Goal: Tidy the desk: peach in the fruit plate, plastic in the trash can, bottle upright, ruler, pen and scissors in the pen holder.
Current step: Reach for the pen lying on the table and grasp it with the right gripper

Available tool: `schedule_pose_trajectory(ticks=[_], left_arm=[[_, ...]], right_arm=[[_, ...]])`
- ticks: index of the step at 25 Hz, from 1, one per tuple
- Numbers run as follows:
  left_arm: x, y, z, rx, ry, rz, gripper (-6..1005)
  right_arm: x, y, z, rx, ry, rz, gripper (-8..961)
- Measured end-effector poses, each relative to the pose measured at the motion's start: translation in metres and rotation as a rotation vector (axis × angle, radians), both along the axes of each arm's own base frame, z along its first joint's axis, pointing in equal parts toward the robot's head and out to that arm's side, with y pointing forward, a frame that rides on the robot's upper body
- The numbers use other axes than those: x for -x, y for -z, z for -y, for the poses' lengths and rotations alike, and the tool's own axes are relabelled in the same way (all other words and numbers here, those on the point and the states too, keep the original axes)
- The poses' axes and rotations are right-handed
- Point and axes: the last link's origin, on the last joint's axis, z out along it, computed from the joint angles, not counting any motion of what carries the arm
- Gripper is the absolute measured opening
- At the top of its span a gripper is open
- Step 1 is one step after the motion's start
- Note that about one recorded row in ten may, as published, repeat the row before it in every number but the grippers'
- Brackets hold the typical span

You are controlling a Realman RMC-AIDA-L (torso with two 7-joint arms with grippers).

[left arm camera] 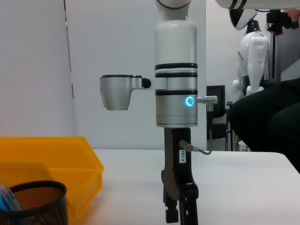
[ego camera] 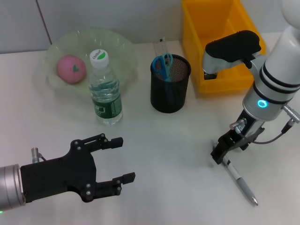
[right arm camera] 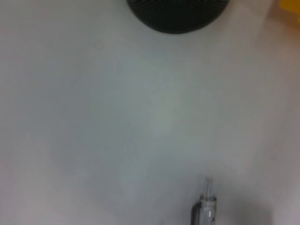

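While right gripper (ego camera: 224, 151) sits low over pen (ego camera: 240, 182), fingers open, pen may roll away; left gripper (ego camera: 112, 161) open, empty.

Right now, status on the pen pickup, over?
Right gripper down at the pen's end on the table. Left gripper open, idle near the front edge. Pen holder holds scissors and ruler; path unobstructed.

Head camera looks down at the desk (ego camera: 154, 140); wrist cameras sit low, sharing the pen holder (ego camera: 170, 84).
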Motion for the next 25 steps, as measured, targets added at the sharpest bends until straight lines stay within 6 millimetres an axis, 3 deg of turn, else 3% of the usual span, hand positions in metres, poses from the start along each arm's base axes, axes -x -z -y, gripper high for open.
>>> schedule_pose_trajectory(ticks=[11,16,25], left_arm=[[0.0003,0.0002,0.0001,0.0,-0.002,-0.001,765],[0.0001,0.0004,0.0,0.001,-0.001,-0.001,765],[-0.001,0.0004,-0.001,0.001,0.003,-0.001,765]], right_arm=[[0.0024,0.0,-0.001,0.0,0.002,-0.01,726],[0.0029,0.0009,-0.0008,0.004,-0.003,-0.006,565],[0.002,0.0035,-0.002,0.007,0.0,-0.003,564]])
